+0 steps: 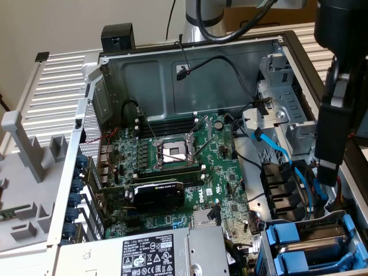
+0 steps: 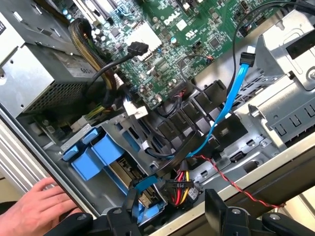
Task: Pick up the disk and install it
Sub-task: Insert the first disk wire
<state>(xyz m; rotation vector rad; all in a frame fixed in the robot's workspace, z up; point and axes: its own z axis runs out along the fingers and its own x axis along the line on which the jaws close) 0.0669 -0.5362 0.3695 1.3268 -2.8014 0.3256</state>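
**Open pincer [image 2: 167, 219] over the cage [image 2: 120, 123]**

Its jaws stand wide apart, gripping nothing. The disk [image 2: 101, 155], in its blue carrier, sits in the cage below, near the pincer but apart. A hand [image 2: 37, 209] rests on the case [image 2: 19, 152] rim just beside the disk.

In the exterior view, the green printed-circuit motherboard [image 1: 230, 178] lies flat inside the open grey sheet-metal computer case [image 1: 149, 80]. The silver power-supply box [image 1: 195, 253] sits at its six o'clock. The grey metal disk in its blue plastic carrier [image 1: 319, 241] lies at four o'clock, just beside that box.
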